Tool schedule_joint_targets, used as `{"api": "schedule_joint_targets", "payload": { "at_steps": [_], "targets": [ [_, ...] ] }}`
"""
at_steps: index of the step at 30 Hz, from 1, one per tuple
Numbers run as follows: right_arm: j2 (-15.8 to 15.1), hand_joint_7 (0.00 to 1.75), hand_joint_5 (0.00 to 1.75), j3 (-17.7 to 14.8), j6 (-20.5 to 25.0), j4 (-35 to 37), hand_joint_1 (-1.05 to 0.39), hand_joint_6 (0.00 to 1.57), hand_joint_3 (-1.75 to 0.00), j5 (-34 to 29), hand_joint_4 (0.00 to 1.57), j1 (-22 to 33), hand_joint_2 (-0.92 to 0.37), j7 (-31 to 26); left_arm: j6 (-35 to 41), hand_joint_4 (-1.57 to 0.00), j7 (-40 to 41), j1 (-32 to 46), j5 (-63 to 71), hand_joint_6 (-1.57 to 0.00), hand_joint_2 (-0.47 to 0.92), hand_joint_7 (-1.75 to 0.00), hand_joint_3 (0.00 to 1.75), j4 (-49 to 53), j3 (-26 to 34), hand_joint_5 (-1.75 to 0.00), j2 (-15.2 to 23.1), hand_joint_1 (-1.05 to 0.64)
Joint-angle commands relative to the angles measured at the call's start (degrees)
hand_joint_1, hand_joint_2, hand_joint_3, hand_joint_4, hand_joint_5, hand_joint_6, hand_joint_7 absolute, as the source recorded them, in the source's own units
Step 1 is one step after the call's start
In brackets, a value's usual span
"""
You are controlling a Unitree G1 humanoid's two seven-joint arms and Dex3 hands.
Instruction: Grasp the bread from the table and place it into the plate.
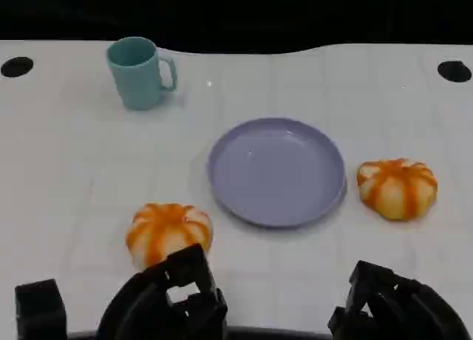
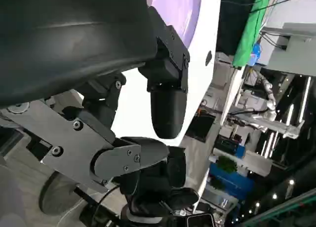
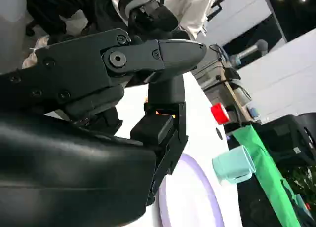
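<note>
Step in hand: judged as the approach; no bread has been grasped and the plate (image 1: 277, 171) carries nothing.
Bread, left piece: the left bread (image 1: 168, 231) lies on the white worktop (image 1: 74, 162), near-left of the plate and apart from it, just beyond the left robot hand (image 1: 174, 299).
Bread, right piece: the right bread (image 1: 397, 188) lies just beside the plate's right rim, well beyond the right robot hand (image 1: 392, 303).
Left robot hand: low at the near edge, fingers (image 2: 168, 108) nearly closed, holding nothing; fingertips appear close to the left bread, though contact cannot be confirmed.
Right robot hand: fingers (image 3: 163, 84) nearly closed, nothing held.
Other item: a teal mug (image 1: 139, 72) stands at the far left, well apart from the plate.
Next move, judged: the left robot hand should reach over the left bread, close around its sides, lift, then carry it right and forward to the plate.
</note>
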Motion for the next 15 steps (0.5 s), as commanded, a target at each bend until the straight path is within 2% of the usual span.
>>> {"api": "schedule_joint_targets", "payload": {
  "at_steps": [1,15],
  "targets": [
    [-0.78,1.38,1.63,-1.19,-0.09,0.1,-0.73,0.77,-0.2,0.65,0.86,-0.84,-0.92,-0.08,-0.42,-0.76,0.4,-0.62,-0.01,-0.55,0.48,-1.75,0.82,0.49,0.72,-1.75,0.11,-0.33],
    [-0.01,1.36,1.64,-0.01,-1.38,-0.57,-0.74,0.77,-0.21,0.39,0.85,-0.04,-0.92,0.2,0.57,-0.77,-0.17,-0.48,-0.93,-0.56,0.47,-1.75,0.82,0.01,1.79,-1.75,0.42,-0.37]
  ]
}}
